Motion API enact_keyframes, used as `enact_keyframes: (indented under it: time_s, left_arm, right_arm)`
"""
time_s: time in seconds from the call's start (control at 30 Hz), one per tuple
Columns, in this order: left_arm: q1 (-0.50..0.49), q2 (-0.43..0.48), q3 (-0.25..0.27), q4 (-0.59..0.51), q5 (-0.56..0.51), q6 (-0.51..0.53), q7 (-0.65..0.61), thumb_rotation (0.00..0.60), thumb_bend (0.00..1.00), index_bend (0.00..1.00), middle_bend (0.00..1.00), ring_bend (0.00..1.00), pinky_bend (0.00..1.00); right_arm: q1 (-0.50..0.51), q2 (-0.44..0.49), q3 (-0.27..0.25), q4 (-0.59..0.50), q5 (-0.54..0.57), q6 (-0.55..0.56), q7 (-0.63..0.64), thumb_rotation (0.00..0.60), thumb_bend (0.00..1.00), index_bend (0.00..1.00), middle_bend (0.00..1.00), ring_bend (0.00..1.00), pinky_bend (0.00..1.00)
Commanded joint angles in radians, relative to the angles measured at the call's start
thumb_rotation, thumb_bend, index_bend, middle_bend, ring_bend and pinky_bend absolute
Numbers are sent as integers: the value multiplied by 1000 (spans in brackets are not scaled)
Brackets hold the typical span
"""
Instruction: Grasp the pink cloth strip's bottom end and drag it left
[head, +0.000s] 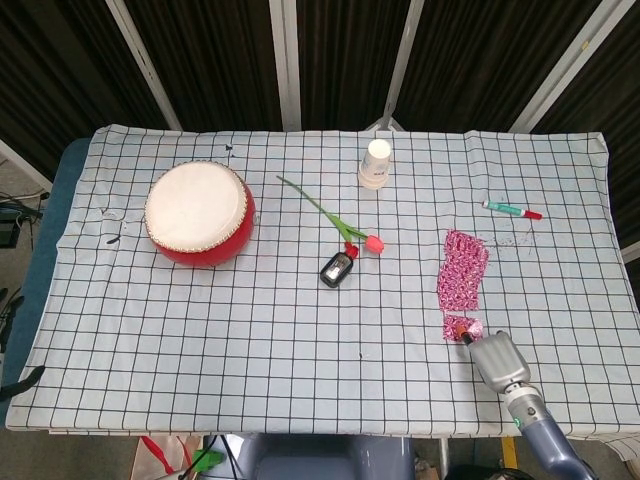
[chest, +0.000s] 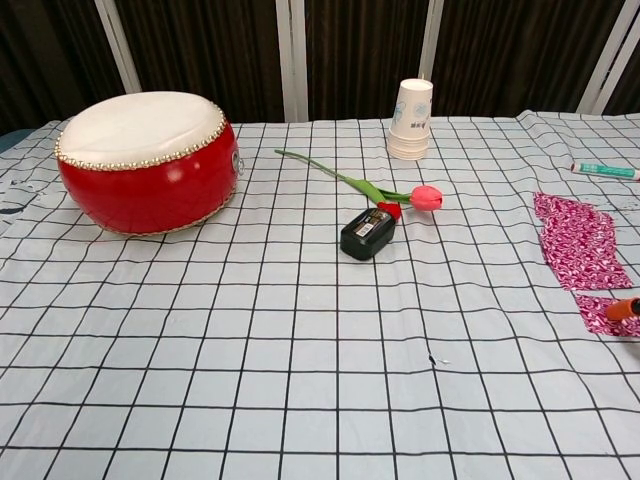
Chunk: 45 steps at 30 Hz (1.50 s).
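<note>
No legible text, brand, number or sign in either view. Stack of paper cups (chest: 412, 119): small blue printed mark on the side, too small to read. Black bottle: light markings on its top face, blurred, unreadable. Green-and-white marker (chest: 604, 170): print on the barrel cannot be resolved. Head view shows the same items smaller; nothing readable there.

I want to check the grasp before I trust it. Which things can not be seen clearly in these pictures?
- Right hand: in the head view its back covers the fingers, so the hold on the pink cloth strip cannot be confirmed; in the chest view the right edge cuts off all but an orange fingertip.
- Left hand: only partly in view, at the head view's left edge.
- Marker: print too small to read.
- Paper cups: print too small.
</note>
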<state>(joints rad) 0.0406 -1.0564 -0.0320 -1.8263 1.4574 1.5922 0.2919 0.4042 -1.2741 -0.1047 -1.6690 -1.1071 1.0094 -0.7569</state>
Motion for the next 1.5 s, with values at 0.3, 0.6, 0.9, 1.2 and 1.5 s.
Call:
enact_keyframes:
  time_s: [0.3,0.6,0.9,1.2,1.5]
  left_arm:
    - [2,2,0,0,0,4,-5,600,246,122,5,0,19]
    - [2,3,-1,0,-2,4,-4,600,246,122,6,0,19]
    - [3,2,-2,1,-4,8,-3,600,247,122,6,0,20]
    - [4,1,-5,2,-12,9,1,600,247,122,5,0,20]
    - [2,0,-6,1,-16,6,5,600,247,122,6,0,19]
  right_arm:
    - [-7,22,-1,-41,-25,39,7,600,674,199,803,737,482]
    - [13,31,61,-50,-24,73,37,600,675,199,804,737,482]
    - [65,11,104,3,89,10,6,600,675,199,804,737,482]
    - [121,-28,132,72,199,-46,-31,600,676,199,803,738,482]
    - [149,-47,118,83,246,-56,-63,600,677,203,803,738,482]
